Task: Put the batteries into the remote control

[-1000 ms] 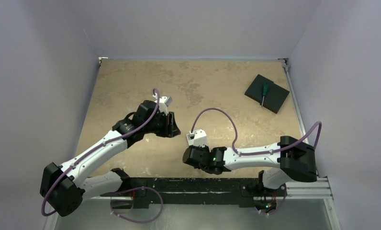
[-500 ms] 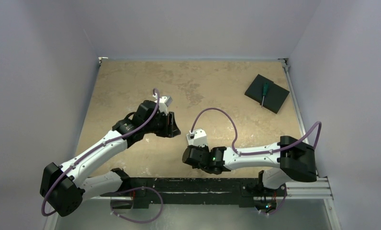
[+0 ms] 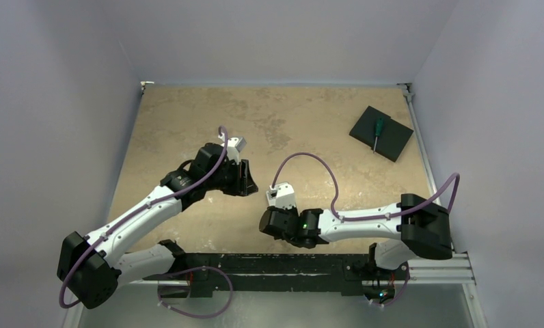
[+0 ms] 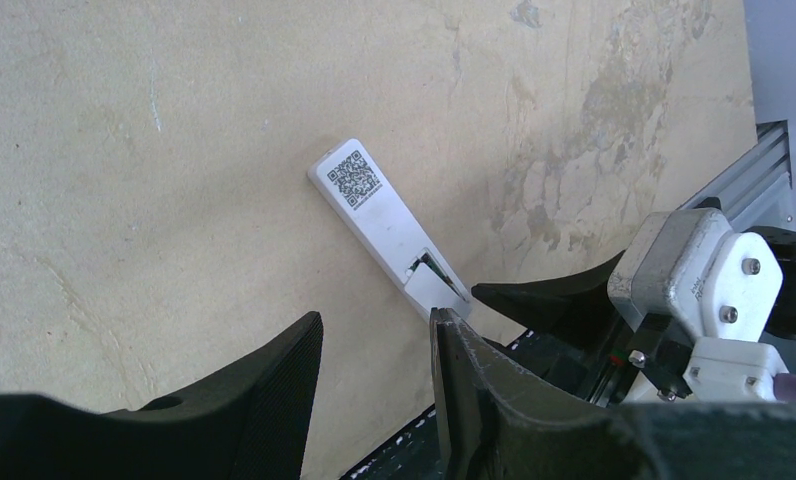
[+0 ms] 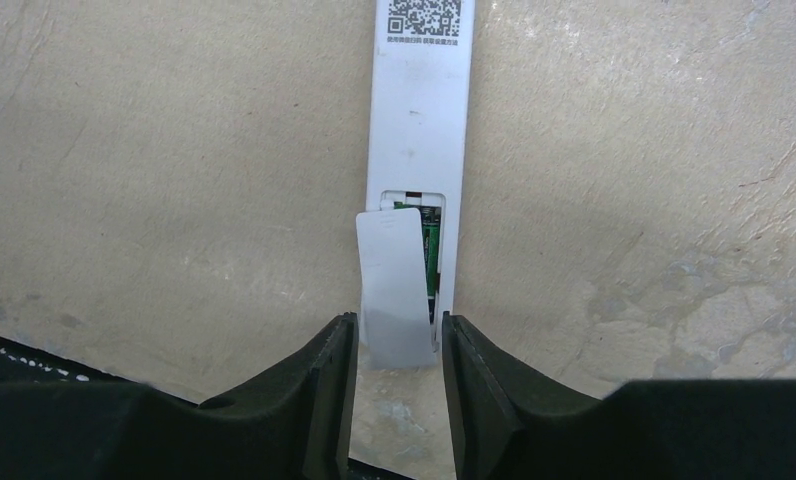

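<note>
The white remote control (image 5: 421, 120) lies back up on the table, its QR label at the far end. It also shows in the left wrist view (image 4: 379, 222). Its loose white battery cover (image 5: 392, 290) sits askew over the open recess, where a green and dark strip (image 5: 431, 248) shows. I can make out a green battery, partly hidden by the cover. My right gripper (image 5: 394, 325) is open, its fingertips on either side of the cover's near end, with narrow gaps. My left gripper (image 4: 376, 318) is open and empty, well above the table. In the top view my right gripper hides the remote.
A black square pad (image 3: 385, 140) with a green-handled screwdriver (image 3: 377, 130) on it lies at the back right. A black rail (image 3: 269, 263) runs along the near table edge. Grey walls close in the left, back and right sides.
My right gripper has risen slightly. The left arm has not moved.
</note>
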You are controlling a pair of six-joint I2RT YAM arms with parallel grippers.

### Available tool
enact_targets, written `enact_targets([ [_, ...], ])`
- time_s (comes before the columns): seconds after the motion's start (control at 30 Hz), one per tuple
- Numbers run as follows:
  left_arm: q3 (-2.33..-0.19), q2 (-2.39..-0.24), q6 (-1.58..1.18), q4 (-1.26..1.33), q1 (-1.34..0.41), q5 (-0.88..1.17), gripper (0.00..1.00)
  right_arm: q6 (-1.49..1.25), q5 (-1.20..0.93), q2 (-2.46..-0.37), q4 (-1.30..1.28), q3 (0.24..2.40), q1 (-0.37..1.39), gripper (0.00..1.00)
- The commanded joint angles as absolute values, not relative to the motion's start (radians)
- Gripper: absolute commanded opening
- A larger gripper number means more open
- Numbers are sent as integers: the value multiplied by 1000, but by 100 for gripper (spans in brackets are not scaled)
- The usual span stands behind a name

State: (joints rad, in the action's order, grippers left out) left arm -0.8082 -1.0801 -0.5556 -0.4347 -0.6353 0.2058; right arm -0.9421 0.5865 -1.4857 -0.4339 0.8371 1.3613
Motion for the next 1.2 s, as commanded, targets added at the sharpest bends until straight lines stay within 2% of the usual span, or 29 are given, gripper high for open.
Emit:
enact_targets([
  [0.0,-827,-1083,-543,-411,-631,219,43,-949,627,-1482,-441,883,1365,43],
  [1.17,-820,-1079,-547,-411,-631,219,43,-914,620,-1524,-376,864,1336,39],
])
